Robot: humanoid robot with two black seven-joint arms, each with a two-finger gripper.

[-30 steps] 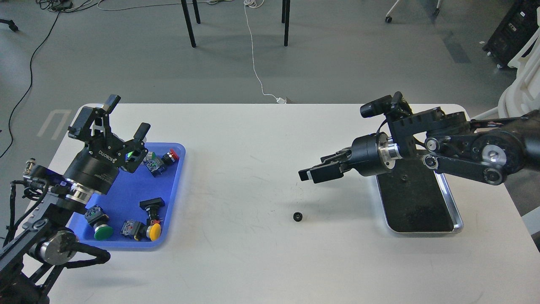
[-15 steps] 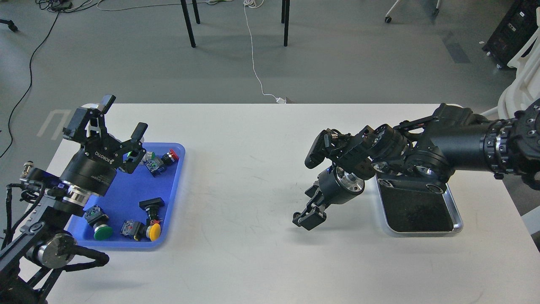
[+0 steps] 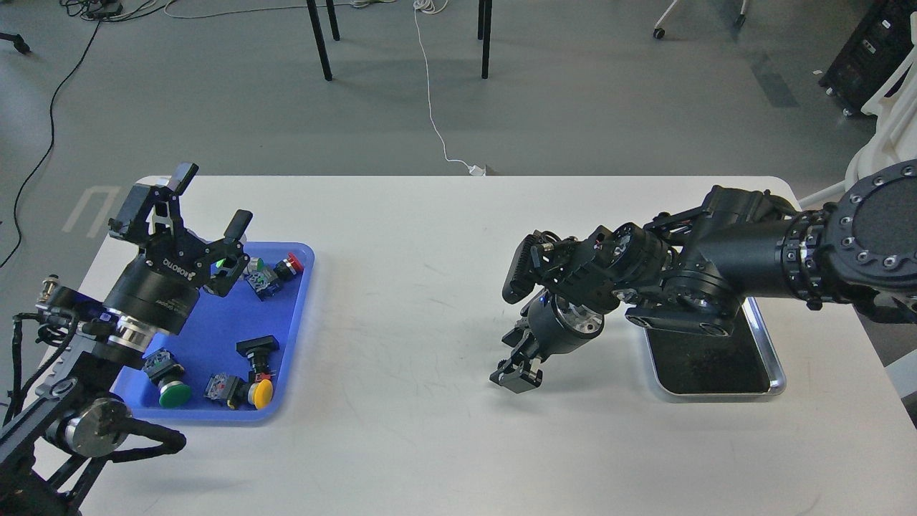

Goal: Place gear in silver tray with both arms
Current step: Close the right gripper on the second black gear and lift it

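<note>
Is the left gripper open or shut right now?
Open. The left gripper is raised over the blue tray, its two fingers spread well apart with nothing held between them.

Shiny metal silver tray [image 3: 766, 344], glossy blue plastic tray [image 3: 290, 337], matt white table [image 3: 401, 301].

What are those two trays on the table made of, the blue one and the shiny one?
The blue tray looks like moulded plastic: even, matte colour, soft rounded corners and rim. The silver tray looks like polished metal, probably steel or aluminium: its raised rim is bright and mirror-like. Its bottom looks dark; whether that is a reflection or a liner cannot be told.
</note>
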